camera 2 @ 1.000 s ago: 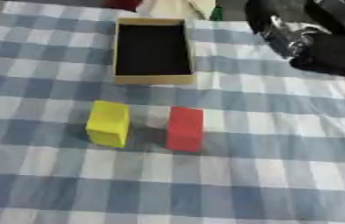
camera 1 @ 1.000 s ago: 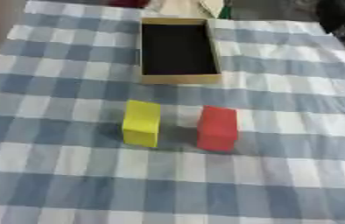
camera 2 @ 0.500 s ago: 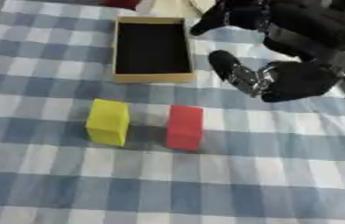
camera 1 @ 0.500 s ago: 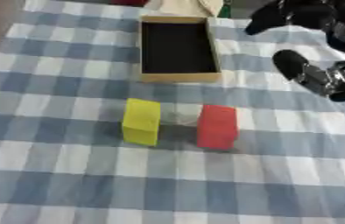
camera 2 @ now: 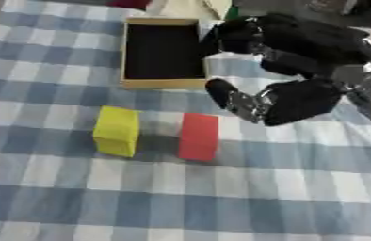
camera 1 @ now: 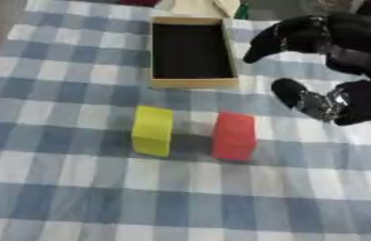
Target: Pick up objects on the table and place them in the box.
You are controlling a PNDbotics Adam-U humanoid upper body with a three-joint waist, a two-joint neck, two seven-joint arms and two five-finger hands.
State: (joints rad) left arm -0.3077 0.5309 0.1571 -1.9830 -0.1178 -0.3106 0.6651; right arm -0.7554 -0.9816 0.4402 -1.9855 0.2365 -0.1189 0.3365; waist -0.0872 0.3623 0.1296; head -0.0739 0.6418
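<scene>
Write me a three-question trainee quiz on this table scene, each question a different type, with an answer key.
1. True or false: the box already holds a block.
2. Multiple choice: which block lies nearer the right hand? A) the yellow block B) the red block C) both equally near
3. Fill in: the right hand hangs above the checked cloth with its fingers ____, holding nothing.

Key: 1. False, the box is empty. 2. B. 3. Open, spread apart.
</scene>
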